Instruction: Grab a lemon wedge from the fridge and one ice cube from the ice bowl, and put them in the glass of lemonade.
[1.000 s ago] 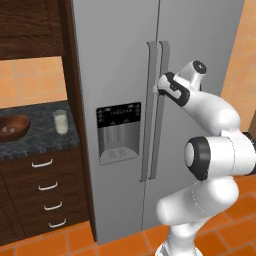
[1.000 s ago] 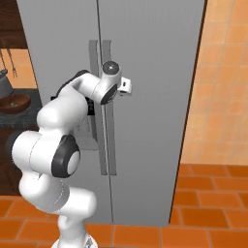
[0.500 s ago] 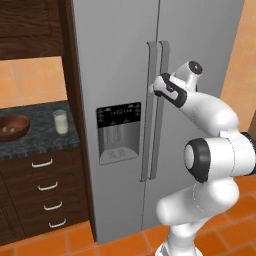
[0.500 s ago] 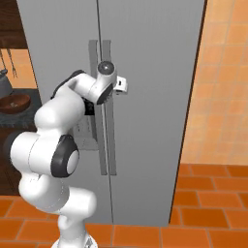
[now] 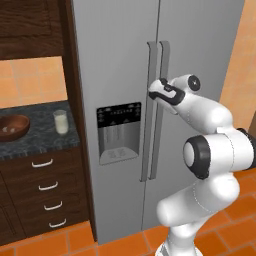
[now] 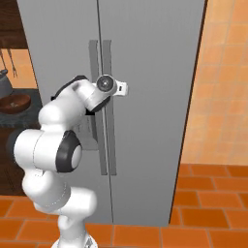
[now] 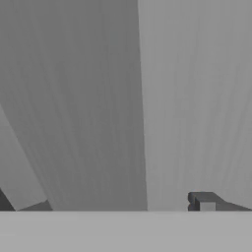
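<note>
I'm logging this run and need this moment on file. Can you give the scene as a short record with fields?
fridge: both doors shut
gripper: at the fridge's right-door handle, jaws apart, not yet clamped
ice bowl: on the dark counter, left of the fridge
glass of lemonade: upright on the counter, right of the bowl
lemon wedge: not retrieved yet

The fridge (image 5: 120, 75) stands shut, its two doors barring all reach inside. The gripper (image 5: 153, 91) is up against the two long handles (image 5: 156, 110) at the door seam; its jaws stand apart, and whether they touch a handle cannot be told. In the hand view steel fills the space just ahead of the one fingertip (image 7: 204, 202) in sight. Left of the fridge, the counter (image 5: 35, 140) carries the bowl (image 5: 12, 127) and, near it but apart, the glass (image 5: 61, 121), with open air above both and a dark cabinet (image 5: 30, 27) higher up. Right of the fridge, the floor (image 6: 208, 193) by the orange wall lies free.
</note>
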### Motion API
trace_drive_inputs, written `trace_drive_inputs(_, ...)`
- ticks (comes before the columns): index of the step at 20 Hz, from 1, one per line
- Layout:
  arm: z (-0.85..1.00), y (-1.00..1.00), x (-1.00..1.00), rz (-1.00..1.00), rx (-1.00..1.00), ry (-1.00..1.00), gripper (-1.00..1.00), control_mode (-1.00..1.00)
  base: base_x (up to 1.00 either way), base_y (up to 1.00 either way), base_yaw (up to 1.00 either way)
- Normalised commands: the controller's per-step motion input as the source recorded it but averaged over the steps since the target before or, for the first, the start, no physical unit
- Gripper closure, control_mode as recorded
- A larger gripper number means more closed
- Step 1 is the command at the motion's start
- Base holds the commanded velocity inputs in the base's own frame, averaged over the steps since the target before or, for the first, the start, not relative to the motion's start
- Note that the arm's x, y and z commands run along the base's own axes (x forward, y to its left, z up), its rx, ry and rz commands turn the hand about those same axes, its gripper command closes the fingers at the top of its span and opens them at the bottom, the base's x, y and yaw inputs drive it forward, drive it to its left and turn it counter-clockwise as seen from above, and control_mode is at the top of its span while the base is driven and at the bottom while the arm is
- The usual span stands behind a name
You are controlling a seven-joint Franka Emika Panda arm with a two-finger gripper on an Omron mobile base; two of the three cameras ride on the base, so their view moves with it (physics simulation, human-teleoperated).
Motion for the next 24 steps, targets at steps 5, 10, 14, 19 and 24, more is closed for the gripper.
trace_drive_inputs(5, 0.00, 0.01, 0.25, 0.00, 0.00, 0.00, -1.00, -1.00, 0.00, 0.00, 0.00)
trace_drive_inputs(10, 0.00, 0.00, 0.12, 0.00, 0.00, 0.00, 1.00, -1.00, 0.00, 0.00, 0.00)
trace_drive_inputs(14, 0.00, 0.00, 0.17, 0.00, 0.00, 0.00, 1.00, -1.00, 0.00, 0.00, 0.00)
trace_drive_inputs(19, 0.00, 0.00, 0.10, 0.00, 0.00, 0.00, 1.00, -1.00, 0.00, 0.00, 0.00)
trace_drive_inputs(24, 0.11, -0.19, 0.00, 0.00, 0.00, 0.00, 1.00, -1.00, 0.00, 0.00, 0.00)
